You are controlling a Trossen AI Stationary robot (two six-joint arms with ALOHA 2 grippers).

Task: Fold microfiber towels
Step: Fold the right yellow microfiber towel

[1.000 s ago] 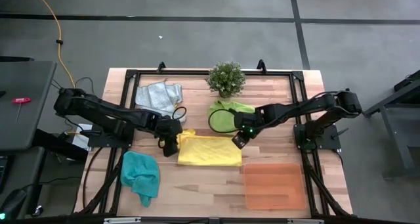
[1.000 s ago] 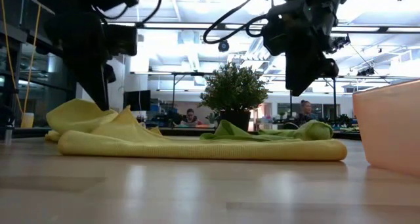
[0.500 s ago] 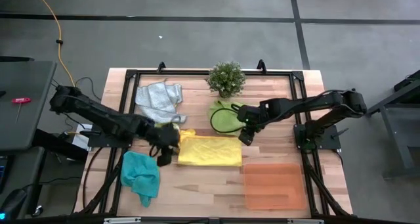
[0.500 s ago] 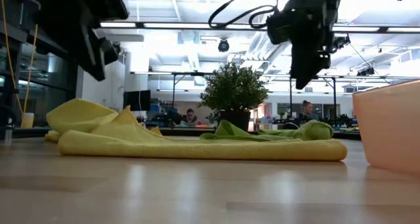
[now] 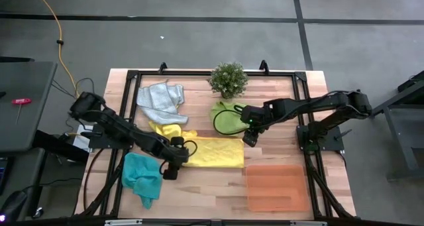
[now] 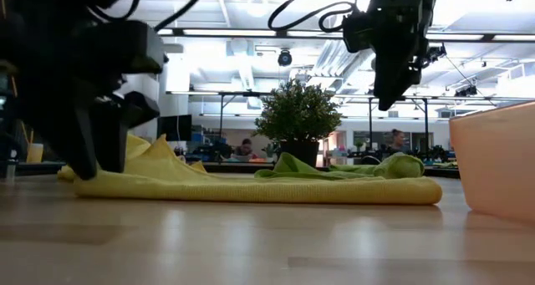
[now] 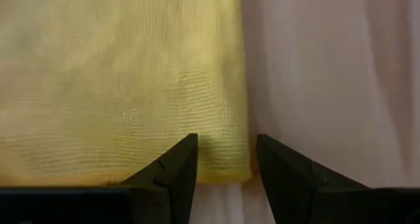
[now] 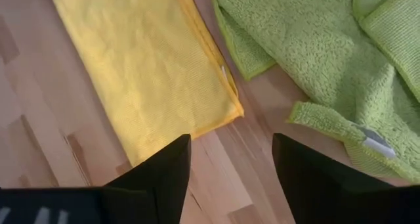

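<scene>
Two grippers flank our yellow towel (image 5: 212, 152), flat mid-table. Left gripper (image 7: 223, 159) sits low at its near-left corner, fingers parted and empty; right gripper (image 8: 230, 159) hovers open over the far-right corner. Next, we pinch.

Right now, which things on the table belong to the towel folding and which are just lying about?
Towels for the job: folded yellow towel, second yellow towel, lime green towel, grey towel, teal towel.

Lying about: potted plant, orange tray.

Folded yellow towel (image 5: 212, 152) lies flat mid-table among four crumpled towels
</scene>
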